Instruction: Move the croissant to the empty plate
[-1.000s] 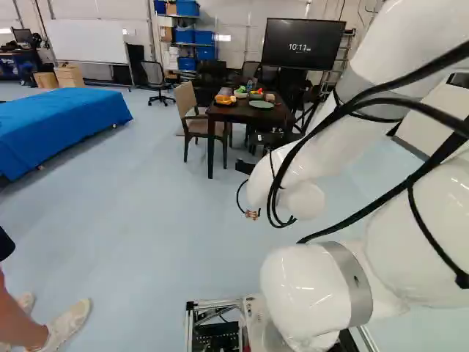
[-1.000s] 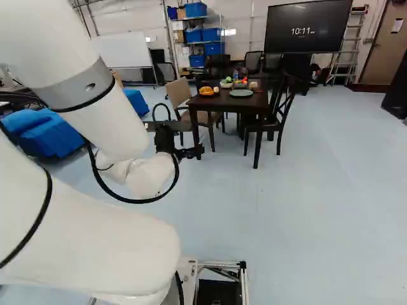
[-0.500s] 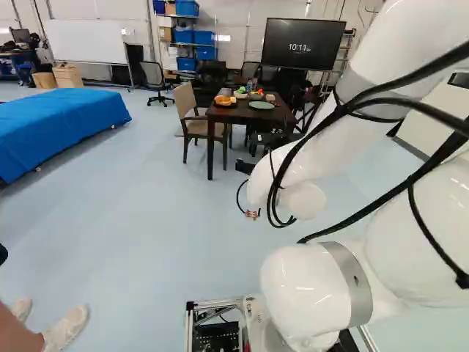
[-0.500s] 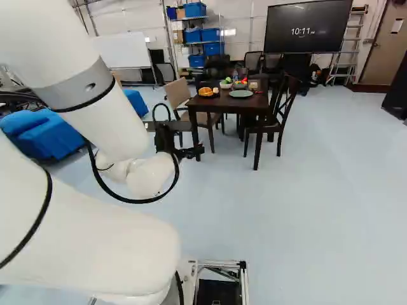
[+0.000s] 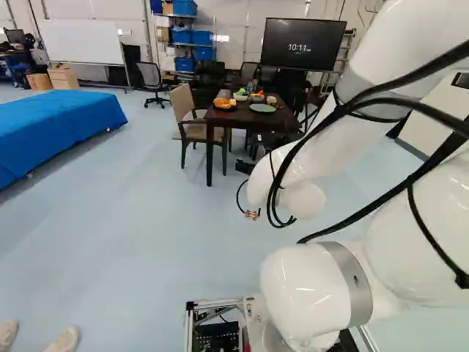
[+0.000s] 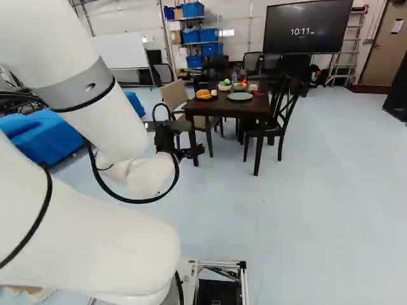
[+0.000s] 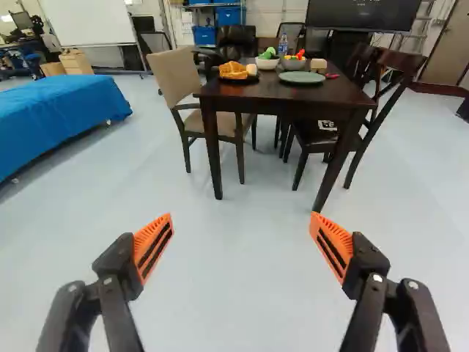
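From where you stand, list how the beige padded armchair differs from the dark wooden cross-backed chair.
The beige padded armchair has a solid back, pale seat and armrests; the dark wooden cross-backed chair has an open back, dark seat and no visible armrests. Both stand beside the dark table.

The croissant (image 7: 233,70) and the empty plate (image 7: 301,78) are sharing a dark table (image 7: 275,91).
Golden-orange and lumpy, the croissant is sitting on a dark dish (image 7: 239,80); the round, grey-green empty plate is lying flat nearby.
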Tool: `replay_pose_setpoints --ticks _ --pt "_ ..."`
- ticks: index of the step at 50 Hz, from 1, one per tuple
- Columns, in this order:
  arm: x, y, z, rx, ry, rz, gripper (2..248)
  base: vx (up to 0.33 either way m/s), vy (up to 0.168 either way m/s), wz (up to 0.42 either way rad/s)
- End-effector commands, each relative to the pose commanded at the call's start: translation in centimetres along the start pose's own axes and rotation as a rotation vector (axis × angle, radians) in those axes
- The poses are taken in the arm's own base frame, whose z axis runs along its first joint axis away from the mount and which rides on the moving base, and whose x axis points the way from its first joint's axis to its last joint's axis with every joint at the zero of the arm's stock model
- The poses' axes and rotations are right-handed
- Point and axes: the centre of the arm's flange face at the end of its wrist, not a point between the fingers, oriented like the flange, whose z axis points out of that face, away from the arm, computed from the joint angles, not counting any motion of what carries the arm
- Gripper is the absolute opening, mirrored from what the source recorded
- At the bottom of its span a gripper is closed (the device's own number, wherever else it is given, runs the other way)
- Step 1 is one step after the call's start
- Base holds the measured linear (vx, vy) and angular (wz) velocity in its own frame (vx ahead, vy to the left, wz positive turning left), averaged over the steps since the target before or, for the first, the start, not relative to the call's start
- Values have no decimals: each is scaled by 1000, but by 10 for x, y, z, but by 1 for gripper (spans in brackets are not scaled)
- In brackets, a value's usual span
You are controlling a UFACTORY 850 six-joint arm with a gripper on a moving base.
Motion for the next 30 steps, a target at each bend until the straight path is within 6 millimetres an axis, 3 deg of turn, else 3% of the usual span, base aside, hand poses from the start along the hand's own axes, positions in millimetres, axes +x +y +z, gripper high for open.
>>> replay_pose_setpoints --ticks 30 --pt "0 0 0 0 0 0 247 214 -3 -22"
